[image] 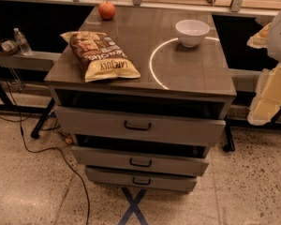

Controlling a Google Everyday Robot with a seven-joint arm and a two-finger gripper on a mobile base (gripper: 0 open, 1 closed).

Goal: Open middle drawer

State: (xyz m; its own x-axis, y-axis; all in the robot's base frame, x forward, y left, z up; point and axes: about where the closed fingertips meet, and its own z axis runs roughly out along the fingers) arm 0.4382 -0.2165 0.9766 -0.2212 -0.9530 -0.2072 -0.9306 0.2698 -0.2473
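The grey cabinet [192,74] has three stacked drawers facing me. The middle drawer [178,165] is the second one, a wide flat grey front with a small black handle [140,162]. It stands out a little, with a dark gap above it. The top drawer [187,129] above it also stands out a little, and the lowest drawer [168,182] sits below. My gripper [268,102], with white and cream-coloured parts of the arm, hangs at the right edge of the view, right of the cabinet, higher than the top drawer and apart from it.
On the cabinet top lie a chip bag [100,55], a white bowl [192,32] and a red apple [107,10]. A water bottle [22,41] stands on a shelf at the left. A black cable [61,161] runs over the speckled floor at the left.
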